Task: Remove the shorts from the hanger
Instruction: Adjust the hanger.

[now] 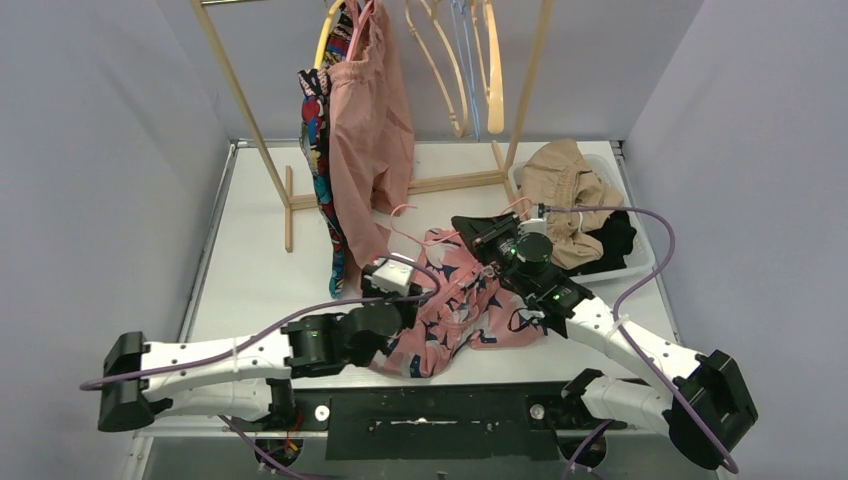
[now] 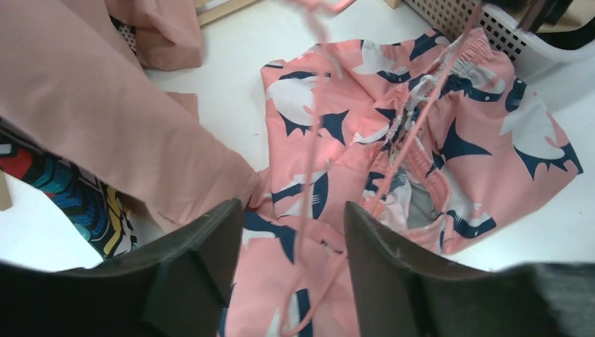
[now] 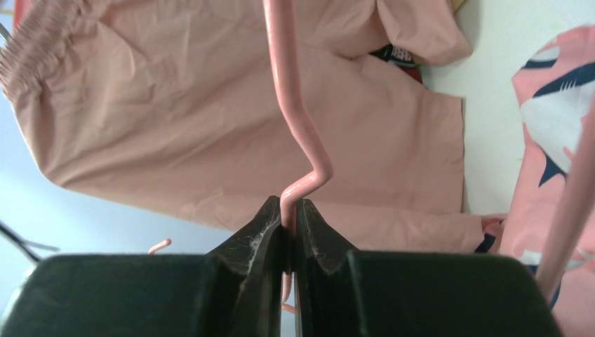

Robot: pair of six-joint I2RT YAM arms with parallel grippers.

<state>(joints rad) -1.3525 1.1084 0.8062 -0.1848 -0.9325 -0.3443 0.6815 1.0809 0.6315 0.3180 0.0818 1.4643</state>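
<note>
- your white table (image 1: 250,280) carries everything, with the wooden rack (image 1: 250,110) at its far side.
- the plain pink shorts (image 1: 370,130) hang from the rack, and the comic-print shorts (image 1: 318,150) hang just beside them.
- the pink printed shorts (image 1: 460,310) lie crumpled on the table between your arms.
- beige shorts (image 1: 565,180) sit heaped in the basket (image 1: 640,262) on the right.
- your left gripper (image 2: 295,217) hovers over the printed shorts, jaws apart, gripping nothing.
- your right gripper (image 3: 289,232) is pinched tight on the pink hanger (image 3: 284,84) wire.
</note>
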